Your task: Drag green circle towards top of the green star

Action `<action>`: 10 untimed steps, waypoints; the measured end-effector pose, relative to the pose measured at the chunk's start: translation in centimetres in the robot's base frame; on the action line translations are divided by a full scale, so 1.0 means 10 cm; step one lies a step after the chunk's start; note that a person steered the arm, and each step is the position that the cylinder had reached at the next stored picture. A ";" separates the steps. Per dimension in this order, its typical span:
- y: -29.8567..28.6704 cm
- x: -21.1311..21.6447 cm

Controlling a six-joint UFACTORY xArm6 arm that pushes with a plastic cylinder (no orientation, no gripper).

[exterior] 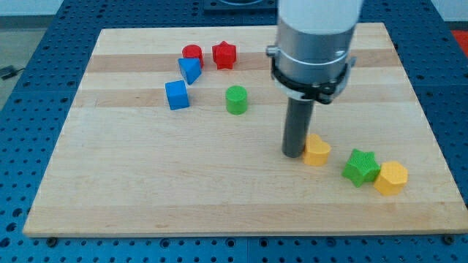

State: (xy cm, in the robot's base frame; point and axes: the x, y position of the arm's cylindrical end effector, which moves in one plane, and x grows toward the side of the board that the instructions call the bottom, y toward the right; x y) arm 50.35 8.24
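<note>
The green circle [236,99] stands on the wooden board [146,190] near the middle. The green star [361,166] lies at the view's lower right, touching a yellow hexagon block [391,177] on its right. My tip [295,153] rests on the board between them, below and to the right of the green circle and left of the green star. A yellow block [316,151] sits right against the tip's right side.
A red cylinder [192,53] and a red star [224,55] sit near the view's top. A blue triangular block [190,69] and a blue cube [176,95] lie left of the green circle.
</note>
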 end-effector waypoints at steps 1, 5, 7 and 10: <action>0.20 0.00; -0.25 -1.33; -1.30 -1.30; -0.48 -1.02</action>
State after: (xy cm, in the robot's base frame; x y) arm 40.11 3.46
